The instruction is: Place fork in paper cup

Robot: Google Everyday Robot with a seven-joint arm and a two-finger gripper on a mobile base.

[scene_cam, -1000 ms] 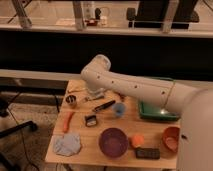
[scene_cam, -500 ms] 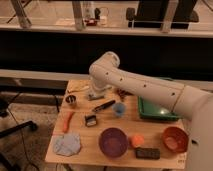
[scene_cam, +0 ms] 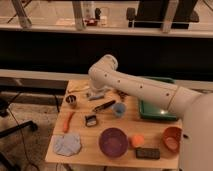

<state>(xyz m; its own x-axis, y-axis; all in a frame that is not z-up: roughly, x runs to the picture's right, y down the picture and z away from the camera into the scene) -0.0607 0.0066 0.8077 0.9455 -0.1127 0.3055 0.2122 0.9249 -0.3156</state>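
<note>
Fork indiscernible | pincer (scene_cam: 96,94) closed, high over table (scene_cam: 86,136), near blue cup (scene_cam: 119,109)

Dim, warm light falls from above on the wooden table (scene_cam: 90,148). The floor strip at 12 o'clock is far brighter, almost washed out. The white arm (scene_cam: 145,90) has a soft sheen and the green tray (scene_cam: 150,108) at 3 o'clock a glare spot. The closed gripper (scene_cam: 96,93) sits shaded, just 8 o'clock of centre.

Wooden table (scene_cam: 93,150) before a dark wall (scene_cam: 50,54), windows (scene_cam: 50,12) above.
</note>
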